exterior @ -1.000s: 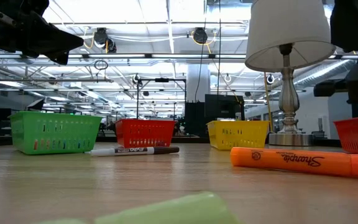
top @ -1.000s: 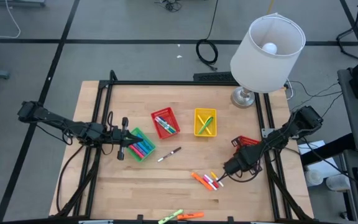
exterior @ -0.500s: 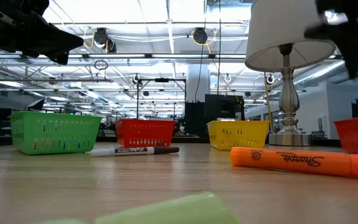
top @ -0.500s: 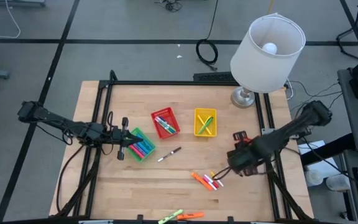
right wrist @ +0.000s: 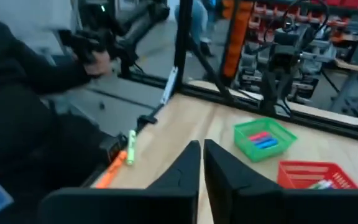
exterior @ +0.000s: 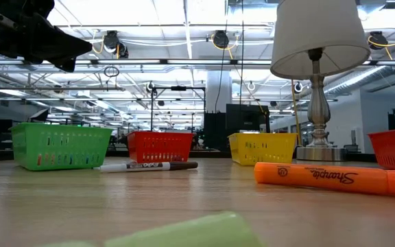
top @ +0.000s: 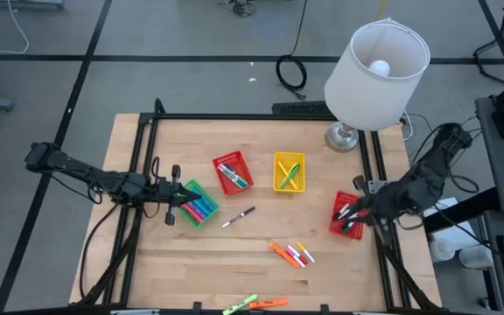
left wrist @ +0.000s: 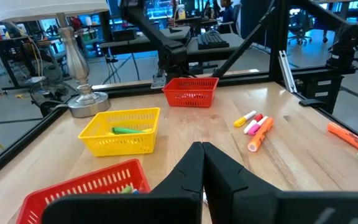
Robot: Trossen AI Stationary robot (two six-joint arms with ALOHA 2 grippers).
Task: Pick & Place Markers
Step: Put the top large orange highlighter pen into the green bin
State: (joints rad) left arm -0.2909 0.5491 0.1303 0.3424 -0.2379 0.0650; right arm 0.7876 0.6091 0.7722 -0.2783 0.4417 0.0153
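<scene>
since a second ago my right fingers [top: 355, 210] have swung away from the cluster of loose markers [top: 291, 254] near the front middle of the surface [top: 252, 254] and now sit over the red basket at the right edge [top: 346, 217]. in my right wrist view the two fingers look pressed together, and i see no marker between them. my left fingers [top: 175, 194] wait just beside the green basket [top: 199, 203], also pressed together.

loose markers remain: the cluster, lying side by side with long axes running diagonally, from left-rear toward the right-front; one dark-tipped white marker [top: 238, 217] between the green basket and the cluster, angled with its dark end toward the yellow basket [top: 289, 171]; and a green and orange pair [top: 254, 304] at the front edge, lying roughly left to right.

my worry: the clustered markers touch or nearly touch, so closing on one could roll its neighbours or pinch two at once. the front-edge pair could be nudged off the surface if i come in low.
</scene>
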